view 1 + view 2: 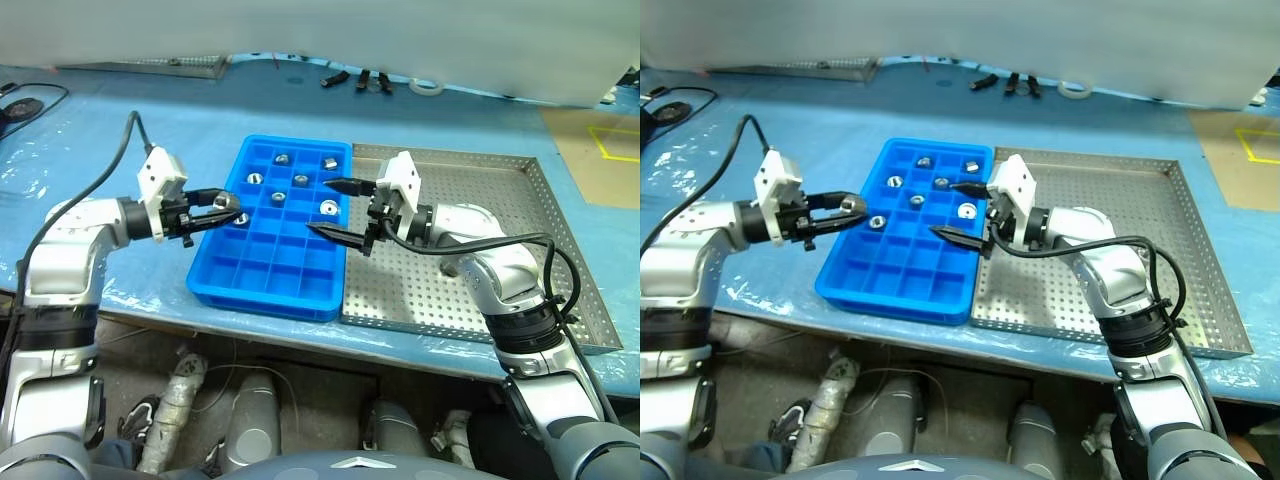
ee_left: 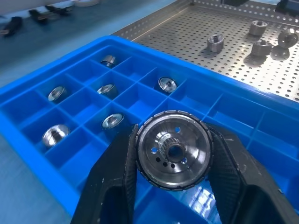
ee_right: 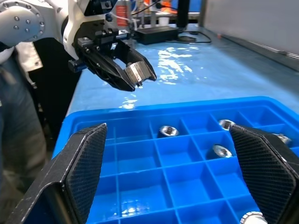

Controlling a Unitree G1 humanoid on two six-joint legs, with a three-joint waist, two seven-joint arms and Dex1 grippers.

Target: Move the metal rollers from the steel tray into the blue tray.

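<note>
Left wrist view puts the roller (image 2: 173, 155) dead centre: a shiny ribbed steel disc with a bored hub, clamped edge-on between my left gripper's (image 2: 174, 161) two black fingers. I judge it dense, rigid and slick, so the ribbed rim is the right place to hold it; a glancing grip on the flat faces would likely skid. It hangs over the blue tray's (image 1: 300, 300) 9 o'clock side, above bare compartments, with several rollers already seated toward 12 o'clock. My right gripper (image 1: 338, 208) hovers spread wide and empty over the tray's 3 o'clock wall. The low dividers could catch a tilted piece. More rollers (image 2: 215, 43) wait on the steel tray (image 1: 560, 260) at 3 o'clock, with open room around them.
</note>
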